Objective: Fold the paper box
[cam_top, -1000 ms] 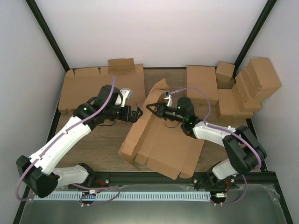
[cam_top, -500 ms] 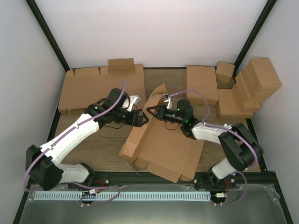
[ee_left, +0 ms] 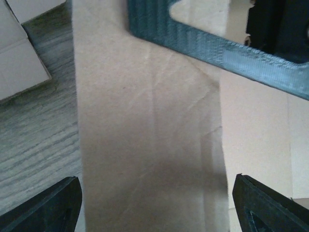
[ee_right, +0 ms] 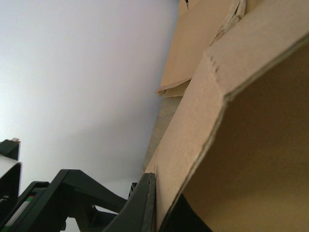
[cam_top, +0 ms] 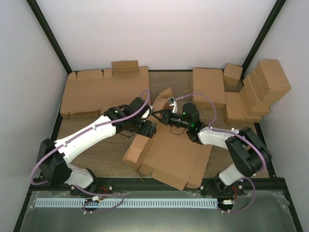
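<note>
The paper box (cam_top: 174, 154) is a brown cardboard sheet lying mid-table, its left wall and a back flap (cam_top: 161, 99) raised. My right gripper (cam_top: 161, 116) is shut on the raised left wall; in the right wrist view its gripper (ee_right: 166, 203) pinches the cardboard edge (ee_right: 203, 121). My left gripper (cam_top: 150, 128) hovers over the box's left wall. In the left wrist view the left gripper (ee_left: 154, 205) is open, its fingertips (ee_left: 63, 198) wide apart either side of a cardboard strip (ee_left: 149, 145).
A pile of flat cardboard blanks (cam_top: 104, 89) lies at the back left. Another flat piece (cam_top: 208, 86) and stacked finished boxes (cam_top: 263, 87) stand at the back right. Black frame posts rise at both back corners.
My left arm has swung right, from beside the box to over its left wall. My right gripper has kept its hold.
</note>
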Controlling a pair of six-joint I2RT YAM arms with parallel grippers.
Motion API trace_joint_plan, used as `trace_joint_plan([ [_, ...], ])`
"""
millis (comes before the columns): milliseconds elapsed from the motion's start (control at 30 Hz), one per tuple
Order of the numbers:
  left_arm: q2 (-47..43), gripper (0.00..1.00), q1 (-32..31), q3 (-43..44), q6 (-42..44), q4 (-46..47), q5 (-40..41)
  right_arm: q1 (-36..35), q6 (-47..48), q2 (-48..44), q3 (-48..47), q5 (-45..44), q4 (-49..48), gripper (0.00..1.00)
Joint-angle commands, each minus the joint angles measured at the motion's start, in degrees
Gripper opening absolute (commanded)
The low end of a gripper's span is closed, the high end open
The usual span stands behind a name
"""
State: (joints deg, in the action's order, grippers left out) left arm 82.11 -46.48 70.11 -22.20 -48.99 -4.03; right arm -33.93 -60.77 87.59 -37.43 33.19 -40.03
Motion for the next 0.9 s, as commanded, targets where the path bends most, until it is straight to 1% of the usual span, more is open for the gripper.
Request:
trace_joint_plan([
  [0,1.3,0.84,-1.9,3.6,-0.8,-3.0,4.2,-0.1,3.4,0.9,-1.5,-0.6,1.5,0.01],
  [133,2.7,0.73,-3.2,5.8,-1.1,-5.4,6.2,-0.1,3.9,0.7,-1.4,-0.8,2.0,0.01],
  [233,3.2,0.7,-3.9,6.8,-1.2,-6.4,7.2,-0.1,4.3,0.4,-1.4,-1.3,2.6,0.03],
  [333,3.5,0.67,-4.5,7.5,-1.0,-7.3,7.6,0.0,5.2,-0.1,-1.6,-2.0,3.8,0.08],
  [500,3.4,0.66,-4.5,8.0,-0.4,-7.7,8.0,0.0,9.2,-2.4,-2.5,-4.4,9.3,0.24],
  [667,3.3,0.64,-4.6,7.9,-0.1,-7.5,8.0,0.3,13.9,-7.2,-2.1,-7.6,14.9,0.42],
  [800,3.3,0.62,-4.6,7.8,0.3,-7.4,7.8,0.3,17.2,-12.2,-0.6,-12.2,20.0,0.69],
  [867,3.2,0.62,-4.6,7.7,0.5,-7.3,7.8,0.4,19.1,-14.7,-0.2,-14.3,22.7,0.75],
])
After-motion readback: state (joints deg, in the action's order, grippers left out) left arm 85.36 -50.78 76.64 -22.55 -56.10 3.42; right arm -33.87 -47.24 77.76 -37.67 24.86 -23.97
